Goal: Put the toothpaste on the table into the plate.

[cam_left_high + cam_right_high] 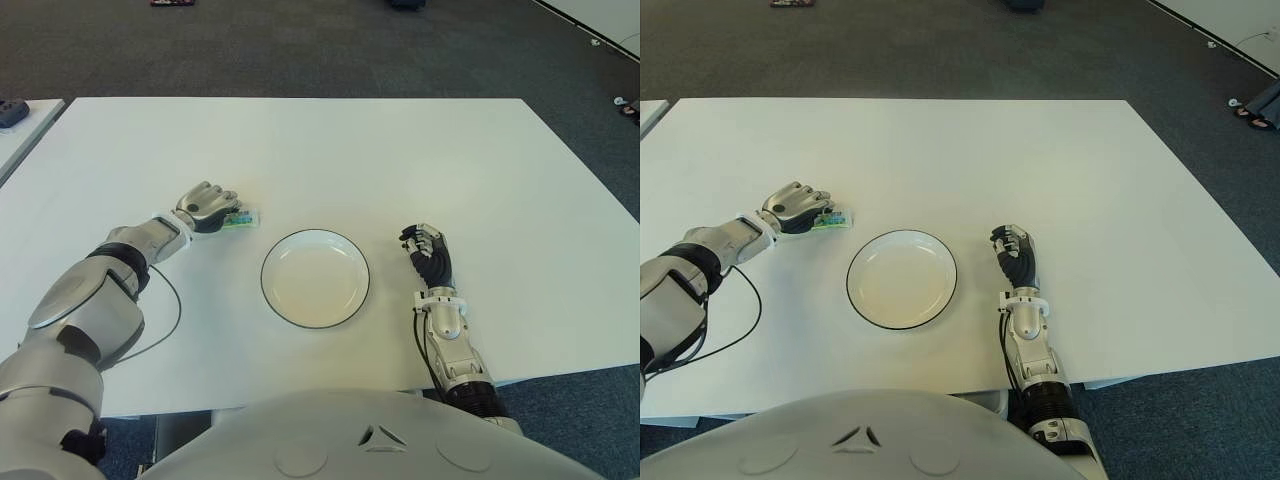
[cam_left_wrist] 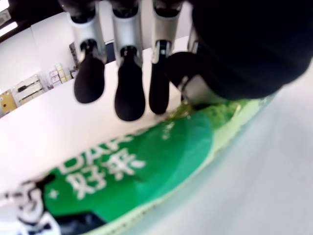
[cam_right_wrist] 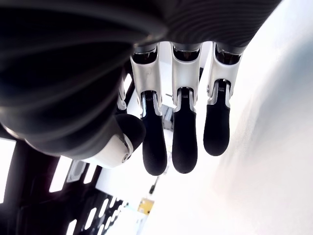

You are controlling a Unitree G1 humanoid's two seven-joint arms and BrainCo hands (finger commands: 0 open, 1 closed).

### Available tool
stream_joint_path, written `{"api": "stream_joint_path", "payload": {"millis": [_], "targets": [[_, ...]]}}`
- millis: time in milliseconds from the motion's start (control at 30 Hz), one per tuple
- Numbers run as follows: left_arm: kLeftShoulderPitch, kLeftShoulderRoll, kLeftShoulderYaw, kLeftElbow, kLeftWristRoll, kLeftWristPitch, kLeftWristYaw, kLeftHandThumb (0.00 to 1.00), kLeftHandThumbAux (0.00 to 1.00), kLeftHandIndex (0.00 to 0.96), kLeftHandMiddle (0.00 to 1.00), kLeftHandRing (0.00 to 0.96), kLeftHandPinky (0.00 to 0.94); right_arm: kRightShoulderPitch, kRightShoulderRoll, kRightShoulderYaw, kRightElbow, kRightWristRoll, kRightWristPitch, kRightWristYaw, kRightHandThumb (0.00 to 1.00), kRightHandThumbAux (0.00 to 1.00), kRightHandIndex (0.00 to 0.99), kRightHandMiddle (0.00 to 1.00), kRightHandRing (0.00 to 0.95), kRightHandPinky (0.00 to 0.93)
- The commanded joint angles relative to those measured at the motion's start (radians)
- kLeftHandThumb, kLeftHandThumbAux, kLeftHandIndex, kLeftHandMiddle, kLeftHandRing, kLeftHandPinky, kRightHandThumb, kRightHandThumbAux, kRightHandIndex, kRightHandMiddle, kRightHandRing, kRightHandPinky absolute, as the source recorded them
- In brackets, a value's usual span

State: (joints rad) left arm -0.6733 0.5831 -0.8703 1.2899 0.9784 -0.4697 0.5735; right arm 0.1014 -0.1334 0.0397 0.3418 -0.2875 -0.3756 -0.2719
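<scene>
Right hand (image 1: pixel 428 250) idle near the table's (image 1: pixel 400 150) front edge, just right of the plate (image 1: pixel 277 300), fingers relaxed, holding nothing. Plate at front centre, nothing in it. Farther back toward the left edge, left hand (image 1: pixel 207 206) curled over the green toothpaste (image 1: pixel 243 219), tube apparently pinched against the tabletop. Step in hand: grasp. Next: confirm grip, lift clear, carry right over the rim, release inside.

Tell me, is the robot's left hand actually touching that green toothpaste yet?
Yes. In the left wrist view the fingers touch the edge of the toothpaste. In the left eye view the left hand covers most of it.
</scene>
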Motion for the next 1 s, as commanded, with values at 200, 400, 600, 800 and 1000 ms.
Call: {"api": "stream_joint_path", "payload": {"millis": [200,400,600,800,1000], "targets": [[0.037,-0.012,-0.004,0.034,0.009,0.01,-0.055,0.711,0.708,0.439,0.738,0.712,0.693,-0.009,0.002,0.001,0.002,-0.005,0.006,0.0,0.696,0.736,0.43,0.512,0.513,0.507],[0.0,0.022,0.027,0.025,-0.015,-0.033,-0.093,0.71,0.707,0.438,0.735,0.711,0.684,-0.007,0.003,0.006,-0.007,-0.004,0.002,0.006,0.697,0.738,0.428,0.498,0.507,0.495],[-0.063,0.061,0.138,-0.002,-0.139,-0.13,-0.304,0.708,0.706,0.436,0.719,0.697,0.659,-0.005,0.004,0.009,-0.015,-0.003,0.01,0.011,0.698,0.739,0.426,0.49,0.512,0.498],[-0.094,0.097,0.236,-0.07,-0.25,-0.195,-0.514,0.698,0.705,0.429,0.609,0.579,0.535,-0.005,0.005,0.014,-0.016,0.003,0.003,0.022,0.699,0.74,0.424,0.486,0.511,0.494],[-0.085,0.114,0.318,-0.134,-0.333,-0.167,-0.662,0.562,0.621,0.35,0.428,0.407,0.378,-0.005,0.01,0.019,-0.025,-0.006,0.009,0.015,0.699,0.74,0.424,0.487,0.518,0.505]]}}
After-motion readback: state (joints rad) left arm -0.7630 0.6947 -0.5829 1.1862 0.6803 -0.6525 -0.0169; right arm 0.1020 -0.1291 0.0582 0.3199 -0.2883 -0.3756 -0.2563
